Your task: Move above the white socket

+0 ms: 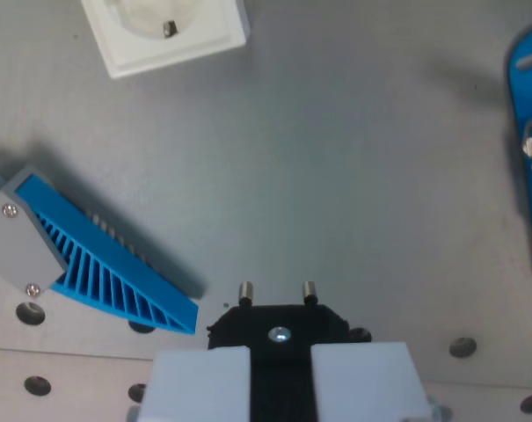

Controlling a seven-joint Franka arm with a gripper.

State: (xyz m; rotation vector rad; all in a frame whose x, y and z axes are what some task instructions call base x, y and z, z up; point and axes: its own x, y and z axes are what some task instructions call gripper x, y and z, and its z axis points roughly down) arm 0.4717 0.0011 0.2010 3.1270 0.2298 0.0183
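The white socket (164,31) lies at the top left of the wrist view, partly cut off by the upper edge, with its round recess and one metal contact showing. My gripper (279,382) sits at the bottom centre, its two white fingers (200,382) shut on a black plug (279,327). The plug's two metal pins point toward the top of the picture. The socket is well above and to the wrist view's left of the plug, with bare grey surface between them.
A blue ribbed wedge on a grey bracket (90,255) lies at the left, close to the plug. A blue part with a metal screw (531,132) stands at the right edge. A perforated metal plate (63,365) runs along the bottom.
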